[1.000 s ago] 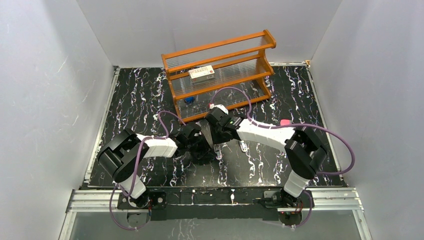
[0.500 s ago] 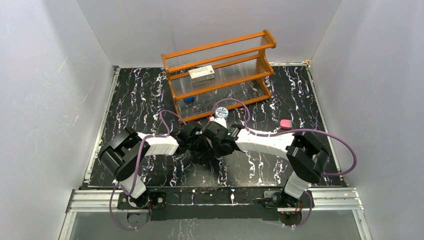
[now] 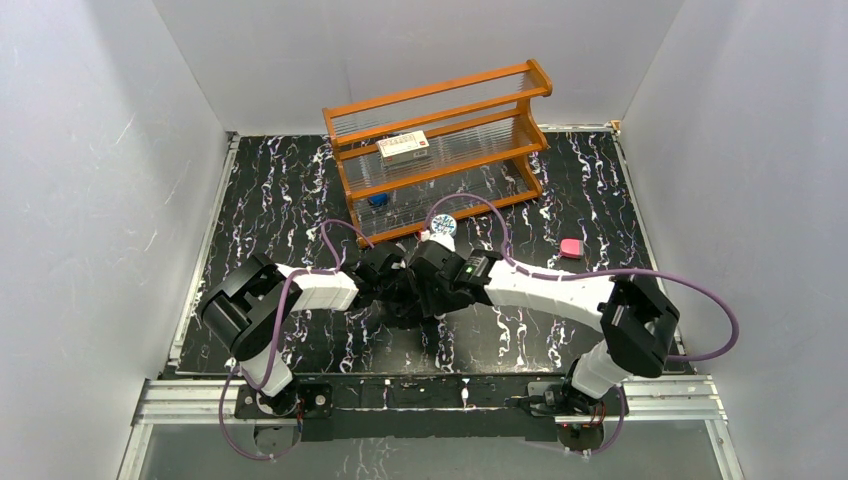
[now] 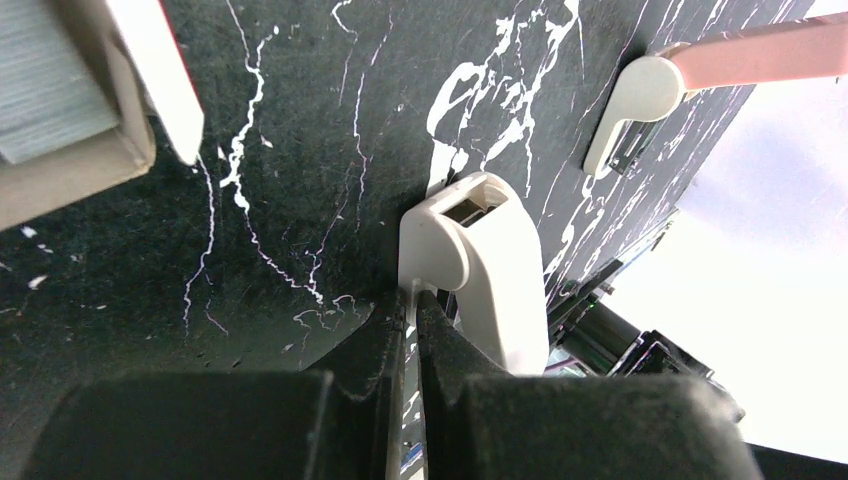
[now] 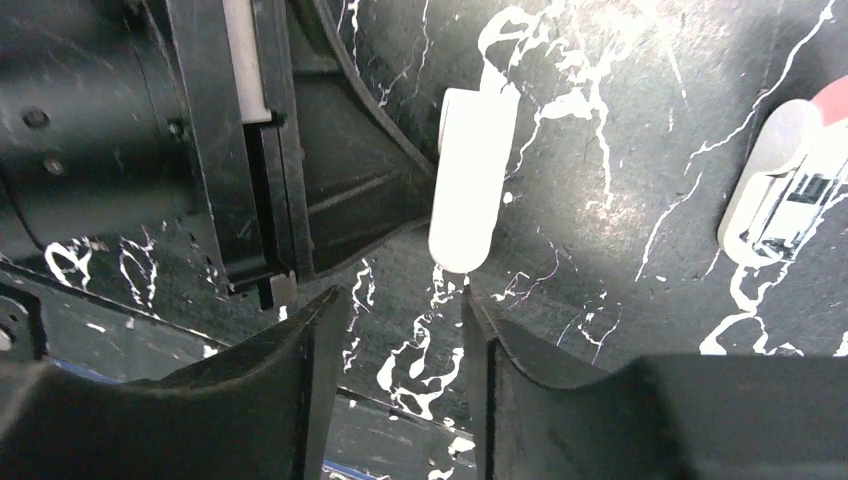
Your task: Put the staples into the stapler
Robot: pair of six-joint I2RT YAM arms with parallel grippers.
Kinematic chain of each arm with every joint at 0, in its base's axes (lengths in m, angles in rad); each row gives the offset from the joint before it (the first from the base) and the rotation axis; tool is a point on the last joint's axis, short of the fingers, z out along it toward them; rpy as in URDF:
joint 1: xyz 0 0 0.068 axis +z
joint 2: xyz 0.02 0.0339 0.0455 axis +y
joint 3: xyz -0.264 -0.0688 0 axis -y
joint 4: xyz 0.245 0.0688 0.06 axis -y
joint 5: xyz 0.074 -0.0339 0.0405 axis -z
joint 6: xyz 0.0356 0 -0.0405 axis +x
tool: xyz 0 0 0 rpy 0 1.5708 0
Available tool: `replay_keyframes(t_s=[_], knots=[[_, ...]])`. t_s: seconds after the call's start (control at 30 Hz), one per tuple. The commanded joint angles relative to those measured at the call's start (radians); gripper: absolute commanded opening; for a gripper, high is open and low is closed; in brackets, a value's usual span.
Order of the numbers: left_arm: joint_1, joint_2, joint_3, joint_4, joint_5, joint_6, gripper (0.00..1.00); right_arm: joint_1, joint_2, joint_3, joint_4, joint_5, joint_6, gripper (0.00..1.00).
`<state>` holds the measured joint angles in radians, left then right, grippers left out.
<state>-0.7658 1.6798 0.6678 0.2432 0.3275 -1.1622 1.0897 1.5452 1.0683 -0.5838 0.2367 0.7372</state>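
The white stapler (image 4: 480, 270) lies on the black marble table, its silver channel showing at its far end. My left gripper (image 4: 411, 295) is closed to a thin slit on a thin white edge at the stapler's left side. In the right wrist view the stapler (image 5: 470, 180) lies just beyond my right gripper (image 5: 400, 300), which is open and empty; its right fingertip (image 5: 470, 300) nearly touches the stapler's near end. The grey staples (image 4: 45, 85) sit in an open cardboard box (image 4: 110, 150) at the upper left. In the top view both grippers (image 3: 408, 290) meet mid-table and hide the stapler.
The peach stapler (image 4: 720, 60) lies to the right of the white one, also in the right wrist view (image 5: 790, 200). An orange rack (image 3: 440, 150) at the back holds a red-and-white box (image 3: 403, 147). A round tin (image 3: 443, 226) and a pink object (image 3: 571, 248) lie nearby.
My right arm has brought its gripper a little toward the front of the table, covering the staplers in the top view. The left arm has barely moved.
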Motion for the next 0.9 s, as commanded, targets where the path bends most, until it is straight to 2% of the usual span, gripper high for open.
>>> replay_keyframes(t_s=[0.0,0.1,0.17,0.47,0.87], knots=[[-0.038,0.065,-0.017,-0.1,-0.098,0.046,0.0,-0.029,-0.019,0.05,-0.032,0.066,0.0,0.49],[-0.034,0.042,-0.017,-0.102,-0.102,0.051,0.0,-0.047,-0.008,0.048,-0.031,0.085,-0.006,0.39],[-0.03,0.032,-0.018,-0.096,-0.099,0.051,0.0,-0.053,0.0,0.039,-0.006,0.076,-0.019,0.36],[-0.02,0.006,-0.048,-0.049,-0.072,0.032,0.0,-0.06,0.07,0.004,0.039,-0.01,-0.047,0.3],[-0.017,-0.051,-0.061,-0.083,-0.095,0.047,0.0,-0.081,0.139,-0.061,0.012,-0.076,-0.032,0.22]])
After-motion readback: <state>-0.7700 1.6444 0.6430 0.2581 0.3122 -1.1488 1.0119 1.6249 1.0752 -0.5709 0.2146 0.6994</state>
